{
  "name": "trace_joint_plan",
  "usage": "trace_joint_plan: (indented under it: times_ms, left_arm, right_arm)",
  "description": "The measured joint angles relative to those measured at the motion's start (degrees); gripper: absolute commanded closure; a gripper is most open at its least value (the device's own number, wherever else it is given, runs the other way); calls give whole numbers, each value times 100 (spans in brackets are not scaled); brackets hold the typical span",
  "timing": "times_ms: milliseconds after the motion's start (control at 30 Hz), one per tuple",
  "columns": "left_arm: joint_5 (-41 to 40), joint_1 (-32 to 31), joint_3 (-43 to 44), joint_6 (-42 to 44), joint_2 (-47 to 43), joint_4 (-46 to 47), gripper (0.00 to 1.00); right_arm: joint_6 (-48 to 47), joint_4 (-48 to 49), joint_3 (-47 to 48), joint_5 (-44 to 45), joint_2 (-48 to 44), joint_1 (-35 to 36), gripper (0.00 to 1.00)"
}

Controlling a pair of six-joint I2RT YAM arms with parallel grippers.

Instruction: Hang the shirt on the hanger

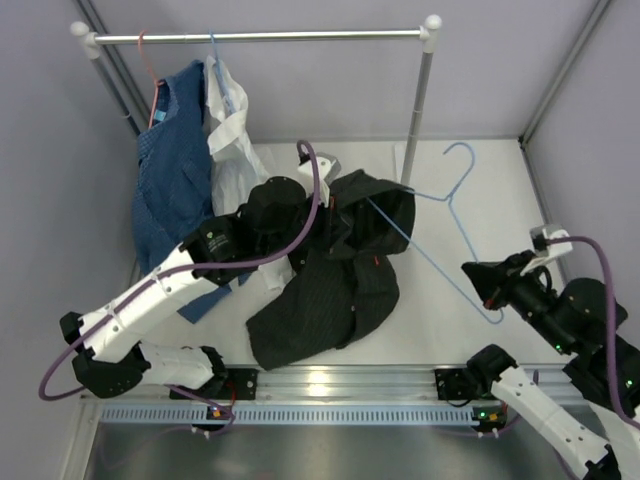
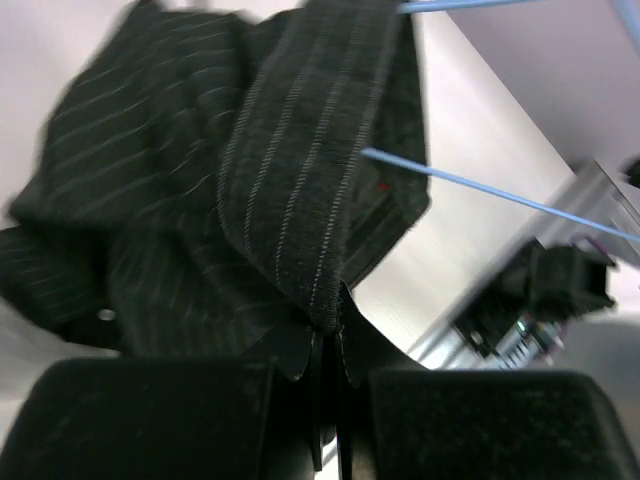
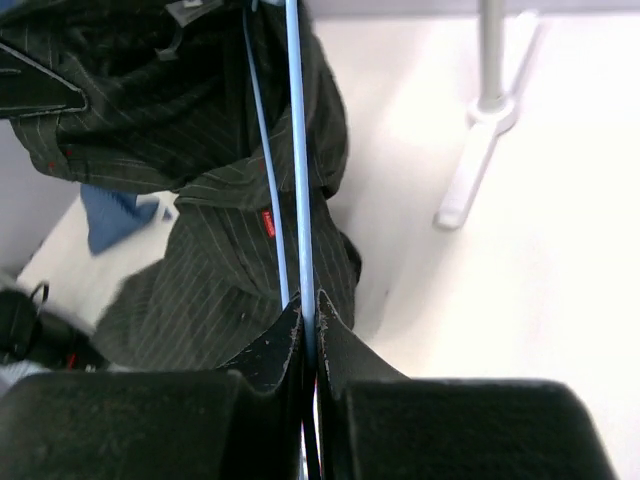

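The black pinstriped shirt (image 1: pixel 335 275) lies bunched in the middle of the table, its upper part lifted. My left gripper (image 1: pixel 330 200) is shut on a fold of it; in the left wrist view the fabric (image 2: pixel 300 170) runs straight into the closed jaws of that gripper (image 2: pixel 328 325). The light-blue wire hanger (image 1: pixel 455 215) lies tilted to the right of the shirt, with one arm reaching into the shirt. My right gripper (image 1: pixel 480 278) is shut on the hanger's wire (image 3: pixel 297 150) near its lower corner, as the right wrist view of the gripper (image 3: pixel 308 312) shows.
A clothes rack (image 1: pixel 260 36) stands at the back, its right post (image 1: pixel 420 110) close to the hanger's hook. A blue patterned garment (image 1: pixel 170 170) and a white shirt (image 1: pixel 228 130) hang at its left. A metal rail (image 1: pixel 330 385) runs along the near edge.
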Motion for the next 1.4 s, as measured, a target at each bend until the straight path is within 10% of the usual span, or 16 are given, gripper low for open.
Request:
trace_joint_plan:
  times_ms: [400,1100,1400]
  left_arm:
    - [-1392,-7,1572,960,1189,-144,100]
    - [1847,-11,-407,2476,-415,-249,100]
    - [1274,-11,-531,2210,-1276,-254,100]
  right_arm:
    - [-654,-234,422,-1453,125,-13,100]
    - [-1561,-162,603,-2988,949,-17,100]
    - [-1123,931,319,-3539,1515,-20,100]
